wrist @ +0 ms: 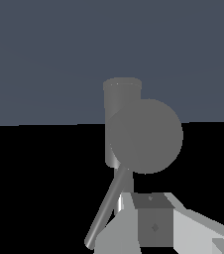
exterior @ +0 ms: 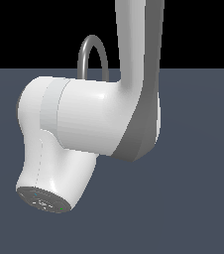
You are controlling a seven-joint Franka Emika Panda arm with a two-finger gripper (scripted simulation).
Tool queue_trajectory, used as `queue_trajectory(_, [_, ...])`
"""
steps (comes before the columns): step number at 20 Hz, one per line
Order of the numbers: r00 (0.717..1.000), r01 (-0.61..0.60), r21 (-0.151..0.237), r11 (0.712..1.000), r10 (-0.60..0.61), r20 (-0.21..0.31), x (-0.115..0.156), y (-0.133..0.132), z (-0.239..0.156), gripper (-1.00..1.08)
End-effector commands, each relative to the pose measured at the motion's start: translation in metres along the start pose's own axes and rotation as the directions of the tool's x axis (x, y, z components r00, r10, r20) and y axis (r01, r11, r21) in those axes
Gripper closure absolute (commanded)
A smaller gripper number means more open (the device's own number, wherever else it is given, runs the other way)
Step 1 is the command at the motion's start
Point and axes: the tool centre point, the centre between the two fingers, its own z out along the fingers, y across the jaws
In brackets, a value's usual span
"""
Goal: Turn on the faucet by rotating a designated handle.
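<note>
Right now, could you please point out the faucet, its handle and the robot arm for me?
faucet (exterior: 93,43): exterior view, top of the arched spout.
handle (wrist: 106,208): wrist view, midway along the thin lever.
robot arm (exterior: 91,119): exterior view, white link casing.

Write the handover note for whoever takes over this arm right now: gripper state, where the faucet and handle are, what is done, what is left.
Gripper: close to the faucet; open or shut cannot be told.
Faucet: in the exterior view only its arched spout shows above the robot arm.
Handle: thin lever angling out from the base, beside the gripper; contact unclear.
Done: approach.
Left: engage the handle and rotate it.
</note>
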Motion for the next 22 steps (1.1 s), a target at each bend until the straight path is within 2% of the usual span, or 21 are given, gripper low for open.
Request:
queue_trajectory(1, [1.000,0.005,0.019,1.000,-0.005,-0.009,0.011,-0.013,-0.001,1.08])
queue_trajectory(12, [1.000,0.017,0.084,0.996,-0.016,-0.014,0.048,-0.060,0.000,1.08])
queue_trajectory(13, [1.000,0.017,0.084,0.996,-0.016,-0.014,0.048,-0.060,0.000,1.08])
queue_trajectory(14, [0.999,-0.008,0.037,0.999,0.006,0.049,0.015,-0.031,0.007,1.08])
queue_trajectory(22, [1.000,0.005,0.061,0.998,-0.006,0.017,0.052,-0.035,0.005,1.08])
